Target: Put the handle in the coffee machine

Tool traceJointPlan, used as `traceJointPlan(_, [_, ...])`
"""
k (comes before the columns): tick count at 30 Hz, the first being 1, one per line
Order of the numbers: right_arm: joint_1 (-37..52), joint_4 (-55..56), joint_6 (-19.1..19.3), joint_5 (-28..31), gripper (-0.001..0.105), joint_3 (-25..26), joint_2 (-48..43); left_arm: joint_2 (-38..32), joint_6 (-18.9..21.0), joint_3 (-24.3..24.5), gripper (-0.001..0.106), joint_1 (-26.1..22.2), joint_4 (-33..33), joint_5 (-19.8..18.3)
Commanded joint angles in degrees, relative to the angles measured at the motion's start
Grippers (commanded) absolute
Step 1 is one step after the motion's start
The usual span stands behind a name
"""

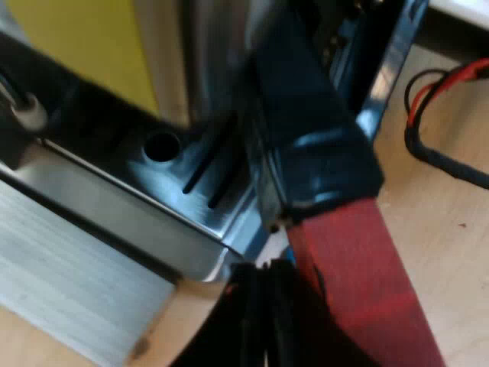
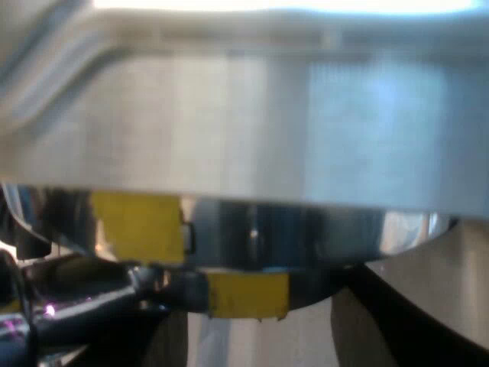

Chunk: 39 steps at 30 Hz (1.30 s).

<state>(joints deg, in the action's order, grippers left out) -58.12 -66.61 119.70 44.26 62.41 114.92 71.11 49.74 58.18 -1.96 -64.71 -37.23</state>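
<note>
A red bar with a black-taped end reaches across in front of the espresso machine's (image 1: 206, 69) drip tray (image 1: 191, 176). My left gripper (image 1: 267, 329) sits at the red bar, its black fingers (image 1: 244, 321) pressed together against it and overlapping its edge. My right gripper (image 2: 252, 344) hangs close under a brushed-metal part of the machine (image 2: 244, 122), with its dark fingers (image 2: 412, 321) spread apart and nothing between them.
The drip tray has slots and a round hole (image 1: 161, 145). Yellow patches (image 2: 137, 225) mark the machine's body, and a shiny metal tube (image 2: 84, 302) juts out near one right finger. A red and black cable (image 1: 439, 115) lies on the wooden table (image 1: 451, 229).
</note>
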Motion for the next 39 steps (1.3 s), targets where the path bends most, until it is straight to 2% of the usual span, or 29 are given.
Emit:
traceJointPlan(1, [0.17,-5.64,0.13,-2.2,0.045,1.92,-1.94,-1.82,2.19,-2.4,0.0,0.62,-0.13,-0.28])
traceJointPlan(7, [0.17,-5.64,0.13,-2.66,0.045,1.92,-1.94,-3.7,3.25,-2.91,0.0,0.94,0.68,-0.38])
traceJointPlan(10, [0.17,-5.64,0.13,-3.1,0.045,1.92,-1.94,-3.73,5.25,-2.91,0.0,1.83,0.66,-0.38])
traceJointPlan(17, [-0.1,-5.13,0.13,-3.09,0.045,1.92,-1.94,-3.73,6.01,-2.95,0.0,6.56,0.66,-0.59])
traceJointPlan(21, [-0.1,-5.13,-0.12,-2.93,0.045,0.82,-2.23,-3.73,7.99,-2.95,0.0,7.8,1.68,-0.27])
traceJointPlan(23, [-0.1,-5.64,-1.71,-2.04,0.045,-1.02,-3.3,-3.73,8.43,-2.95,0.0,7.79,1.94,0.52])
traceJointPlan(28, [-0.1,-4.73,-1.31,-2.49,0.045,-3.62,-5.29,-3.73,9.43,-2.95,0.0,7.79,1.94,0.82])
traceJointPlan(33, [-0.47,-4.31,-1.65,-4.52,0.045,-10.18,-8.98,-3.73,10.47,-2.95,0.0,7.79,1.94,-0.1])
traceJointPlan(39, [-1.56,-4.31,-1.65,-5.65,0.045,-15.78,-12.99,-3.73,10.87,-2.95,0.0,7.79,2.33,-0.88])
